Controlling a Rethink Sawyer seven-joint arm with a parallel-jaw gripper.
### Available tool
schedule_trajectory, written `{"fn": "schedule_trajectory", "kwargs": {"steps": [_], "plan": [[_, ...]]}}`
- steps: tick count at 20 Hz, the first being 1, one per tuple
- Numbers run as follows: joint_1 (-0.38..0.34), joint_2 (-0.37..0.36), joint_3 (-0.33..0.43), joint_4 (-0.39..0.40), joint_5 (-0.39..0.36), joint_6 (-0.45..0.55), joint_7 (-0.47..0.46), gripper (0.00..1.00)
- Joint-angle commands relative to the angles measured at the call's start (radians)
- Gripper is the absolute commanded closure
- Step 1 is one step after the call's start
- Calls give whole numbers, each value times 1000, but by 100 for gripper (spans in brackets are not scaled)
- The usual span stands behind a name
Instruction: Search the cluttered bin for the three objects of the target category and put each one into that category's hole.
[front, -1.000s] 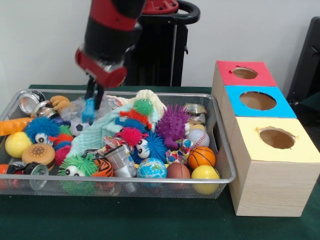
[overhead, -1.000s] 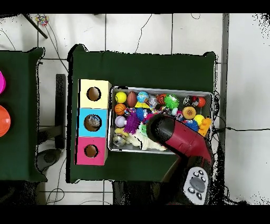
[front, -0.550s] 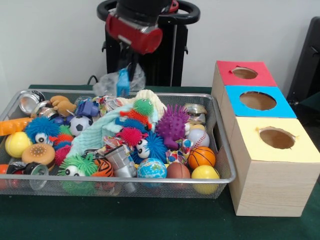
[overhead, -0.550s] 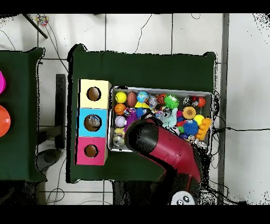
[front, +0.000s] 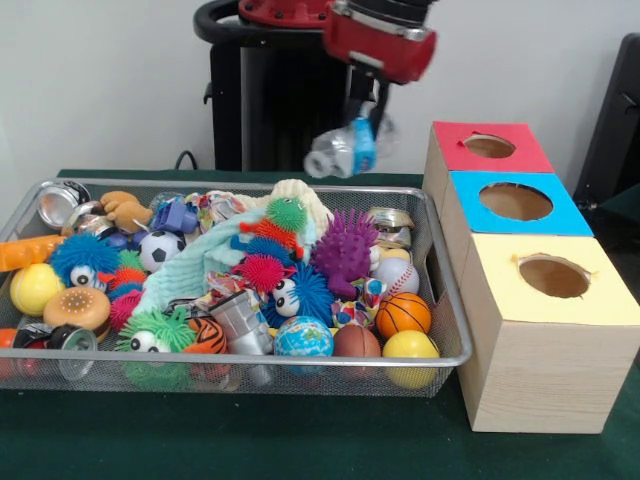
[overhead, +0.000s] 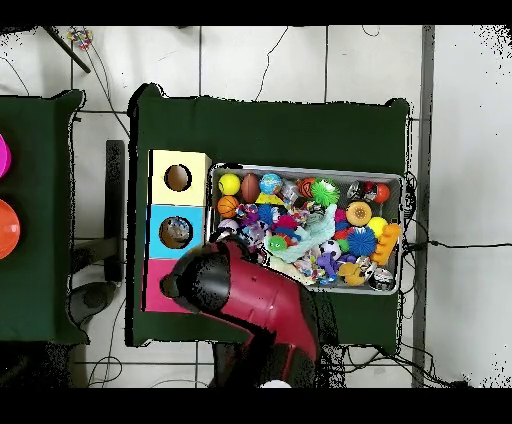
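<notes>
We judge the hand (front: 362, 140) is held high between the wire bin (front: 440, 300) and the red box (front: 487, 148) so its pinched clear crumpled plastic piece (front: 335, 155) clears the rim, though overhead the arm (overhead: 245, 295) hides hand, plastic and red hole.

White wall (front: 100, 80); tiled floor (overhead: 260, 60); green table (front: 300, 440)
</notes>
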Motion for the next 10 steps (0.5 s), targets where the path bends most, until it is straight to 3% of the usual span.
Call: {"fn": "schedule_trajectory", "kwargs": {"steps": [1, 4, 10], "plan": [[37, 26, 175, 127, 86, -9, 242, 100], [58, 23, 216, 155, 133, -43, 270, 100], [201, 78, 146, 121, 233, -81, 428, 100]]}}
